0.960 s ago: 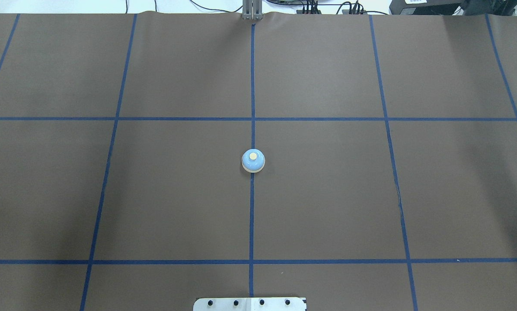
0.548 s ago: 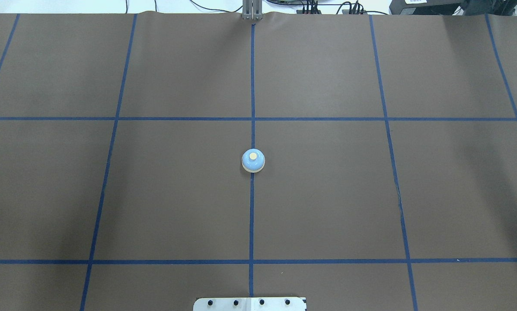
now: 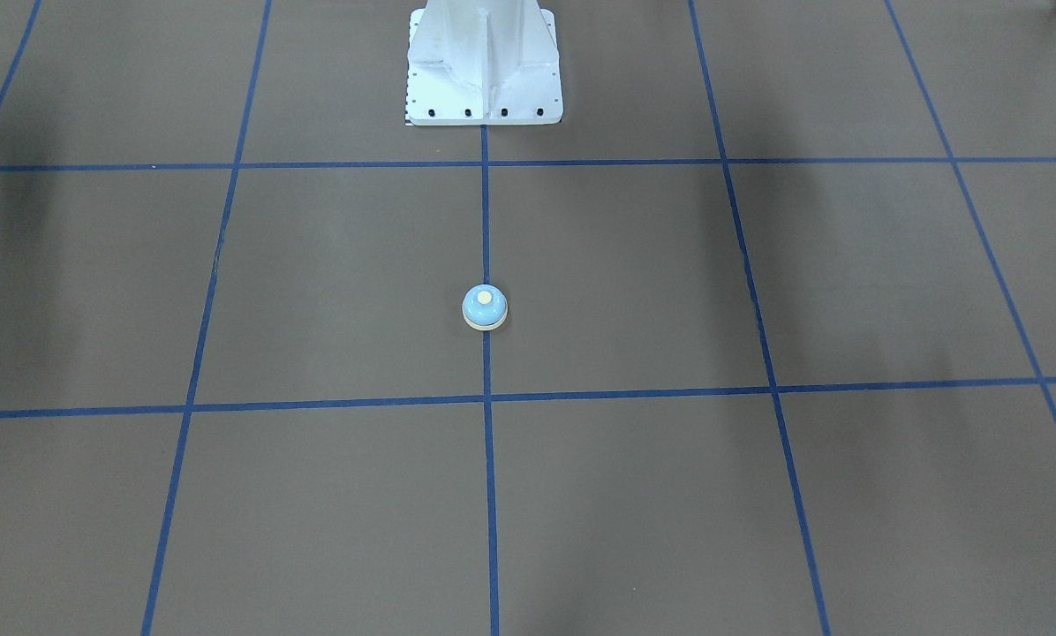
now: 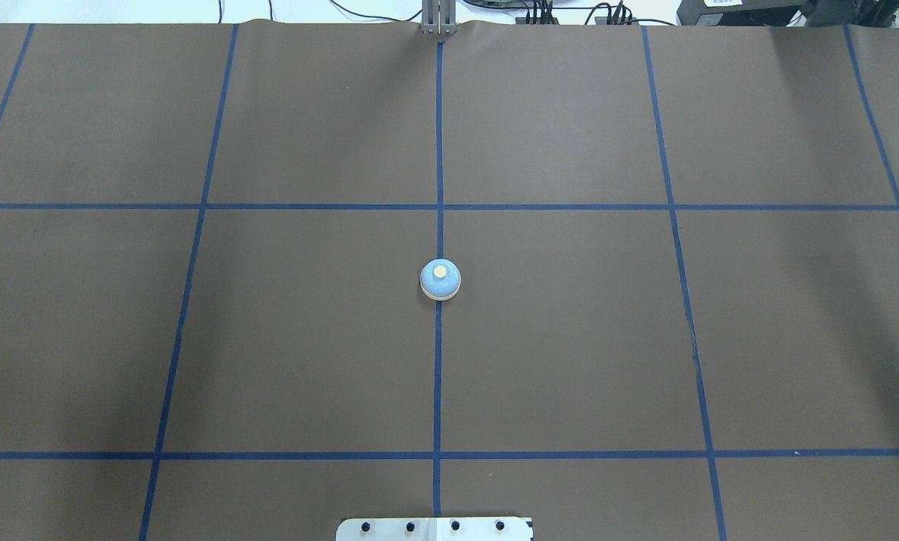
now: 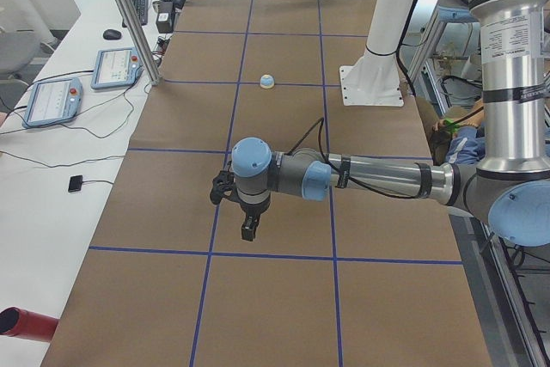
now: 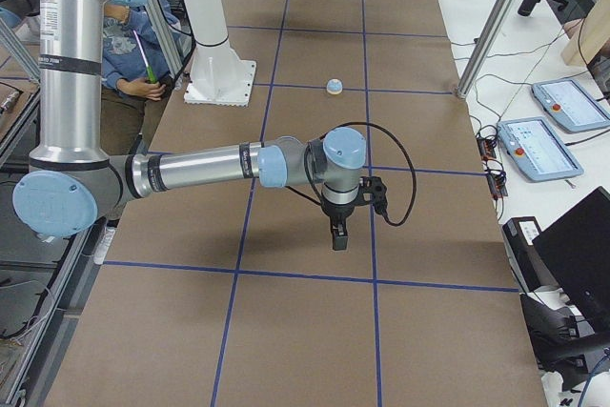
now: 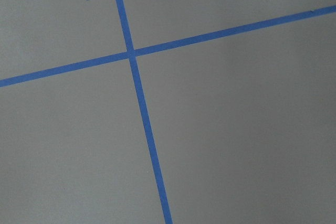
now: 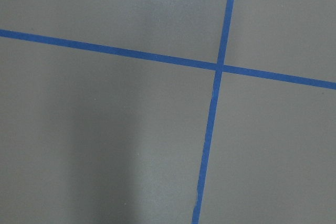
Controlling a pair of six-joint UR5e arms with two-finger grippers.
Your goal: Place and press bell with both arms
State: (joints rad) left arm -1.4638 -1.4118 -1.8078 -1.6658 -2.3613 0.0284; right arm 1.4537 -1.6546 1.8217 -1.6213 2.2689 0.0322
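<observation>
The bell (image 4: pixel 440 279), light blue with a cream base and button, stands alone on the centre tape line of the brown table; it also shows in the front-facing view (image 3: pixel 485 307) and far off in both side views (image 5: pixel 267 82) (image 6: pixel 335 87). My left gripper (image 5: pixel 249 228) hangs pointing down over the table's left end, far from the bell. My right gripper (image 6: pixel 338 235) hangs the same way over the right end. I cannot tell whether either is open or shut. Both wrist views show only brown cover and blue tape crossings.
The white bolted pedestal (image 3: pixel 484 71) stands at the robot's side of the table (image 4: pixel 434 528). Blue tape lines grid the brown cover. Teach pendants (image 5: pixel 120 66) (image 6: pixel 538 148) and a metal post (image 5: pixel 129 15) lie on the far side. A seated person (image 6: pixel 133 54) is beside the pedestal.
</observation>
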